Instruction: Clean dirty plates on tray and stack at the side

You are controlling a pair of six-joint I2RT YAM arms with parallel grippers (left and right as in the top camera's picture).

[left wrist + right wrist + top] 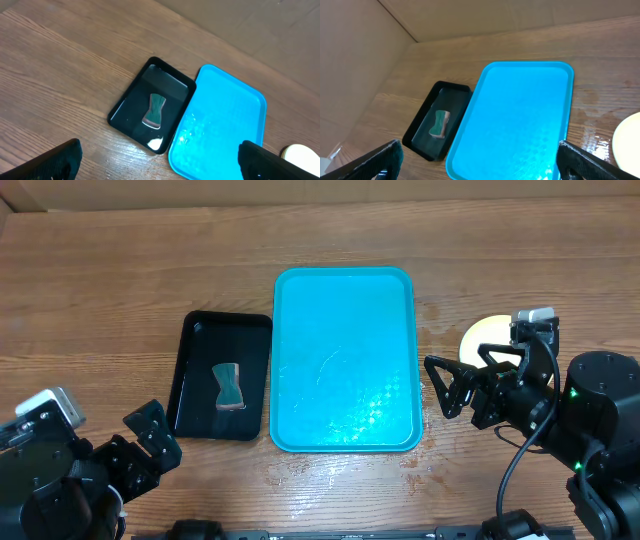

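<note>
The turquoise tray [345,360] lies in the middle of the table with nothing on it; it also shows in the left wrist view [220,125] and the right wrist view [520,115]. A pale yellow-green plate [485,335] lies on the table right of the tray, partly hidden by my right arm; its edge shows in the left wrist view [302,156] and the right wrist view [627,140]. I cannot tell how many plates are there. My left gripper [150,442] is open and empty at the front left. My right gripper [448,385] is open and empty, just right of the tray.
A smaller black tray [222,375] holding a green sponge [229,386] stands left of the turquoise tray. Wet patches shine on the wood around the tray's right and front edges. A cardboard wall runs along the back.
</note>
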